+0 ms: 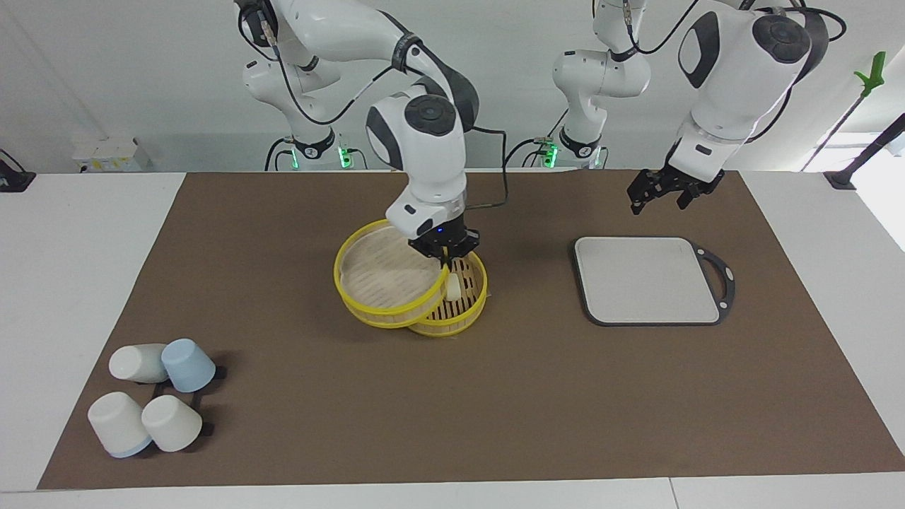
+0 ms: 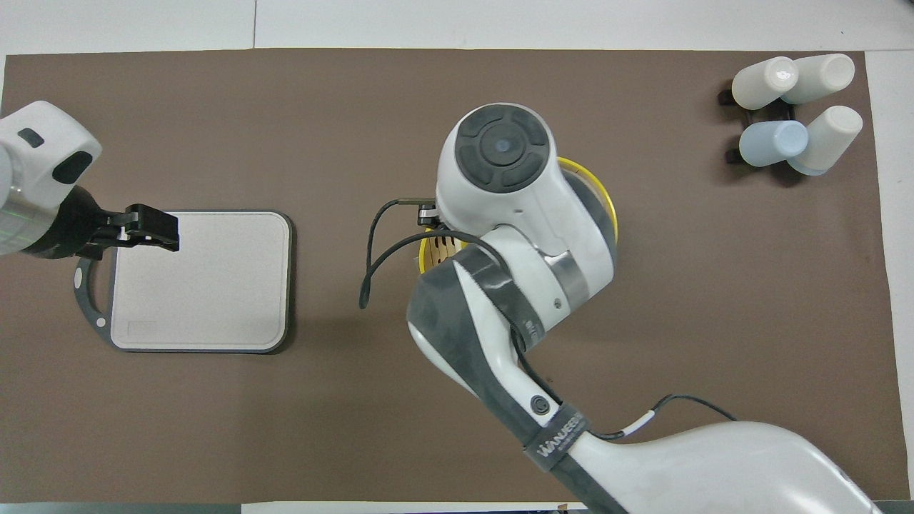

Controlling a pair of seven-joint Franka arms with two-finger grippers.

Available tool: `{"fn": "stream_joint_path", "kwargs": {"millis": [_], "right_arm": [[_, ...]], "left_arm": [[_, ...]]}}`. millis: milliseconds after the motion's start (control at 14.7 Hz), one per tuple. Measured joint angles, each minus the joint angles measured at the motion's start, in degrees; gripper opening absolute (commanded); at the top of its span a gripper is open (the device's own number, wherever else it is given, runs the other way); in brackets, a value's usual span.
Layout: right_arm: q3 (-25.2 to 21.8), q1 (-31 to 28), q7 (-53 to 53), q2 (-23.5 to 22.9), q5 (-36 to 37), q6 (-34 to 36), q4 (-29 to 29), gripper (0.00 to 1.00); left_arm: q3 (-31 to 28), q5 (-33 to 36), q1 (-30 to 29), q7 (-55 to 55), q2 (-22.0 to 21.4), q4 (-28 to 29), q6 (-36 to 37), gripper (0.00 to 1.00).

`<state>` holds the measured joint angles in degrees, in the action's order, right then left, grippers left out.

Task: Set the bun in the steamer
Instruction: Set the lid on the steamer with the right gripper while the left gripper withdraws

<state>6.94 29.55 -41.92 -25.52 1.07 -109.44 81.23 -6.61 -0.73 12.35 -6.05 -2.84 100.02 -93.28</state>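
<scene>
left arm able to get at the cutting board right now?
Probably yes. The left gripper hangs open over the handle end of the cutting board, whose top is bare. The right gripper is over the steamer, well out of the way.

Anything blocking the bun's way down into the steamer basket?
Nothing visible. The bun already lies on the steamer's uncovered slats, and the right gripper is shut on the lid's rim. The lid leans across the rest. The left gripper is moving near the cutting board.

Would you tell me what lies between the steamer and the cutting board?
Nothing: in the facing view only bare brown mat separates the steamer from the cutting board.
</scene>
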Motion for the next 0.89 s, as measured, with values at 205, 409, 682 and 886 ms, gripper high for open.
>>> {"fn": "stream_joint_path", "kwargs": {"millis": [205, 409, 682, 886], "right_arm": [[-0.1, 3.2, -2.5, -2.9, 0.7, -1.2, -1.4, 0.00], [-0.1, 3.6, -2.6, -4.0, 0.8, -2.5, -1.6, 0.00], [-0.3, 3.6, -2.6, -4.5, 1.0, -3.5, -1.3, 0.00], [-0.2, 4.0, -2.7, -4.7, 1.0, -4.1, -0.7, 0.00]], "left_arm": [[0.0, 0.0, -3.0, 5.3, -1.3, -0.1, 2.1, 1.00], [0.3, 0.0, -3.1, 5.7, -2.0, -0.1, 3.3, 1.00], [0.8, 0.0, -3.1, 5.7, -2.3, -0.2, 3.4, 1.00], [1.0, 0.0, -2.9, 5.6, -2.2, -1.5, 3.4, 1.00]]}}
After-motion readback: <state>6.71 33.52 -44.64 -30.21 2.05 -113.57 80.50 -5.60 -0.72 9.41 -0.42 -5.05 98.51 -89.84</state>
